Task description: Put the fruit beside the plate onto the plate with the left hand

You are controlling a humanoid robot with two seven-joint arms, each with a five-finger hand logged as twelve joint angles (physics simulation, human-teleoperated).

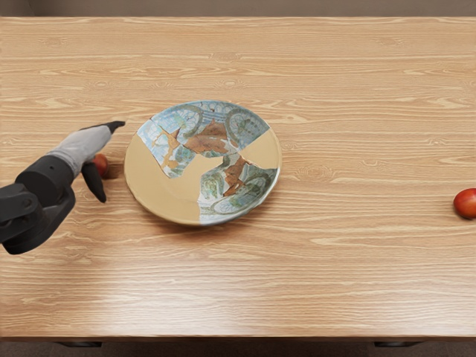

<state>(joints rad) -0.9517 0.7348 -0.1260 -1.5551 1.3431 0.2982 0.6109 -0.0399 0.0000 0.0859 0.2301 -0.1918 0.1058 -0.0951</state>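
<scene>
A light wooden tabletop with long horizontal grain fills almost the whole view under soft, even light. Beyond its far edge runs a narrow, dull grey-brown strip; below its near edge, a dark band shows two darker shapes, too dim to identify.

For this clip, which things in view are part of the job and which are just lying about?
Part of the job:
- left hand, over the fruit by the plate
- red fruit, just off the plate's left rim, partly hidden by the hand
- plate, nothing on it yet

Lying about:
- second red fruit, at the picture's right edge, far from the plate
- table, only the support
</scene>
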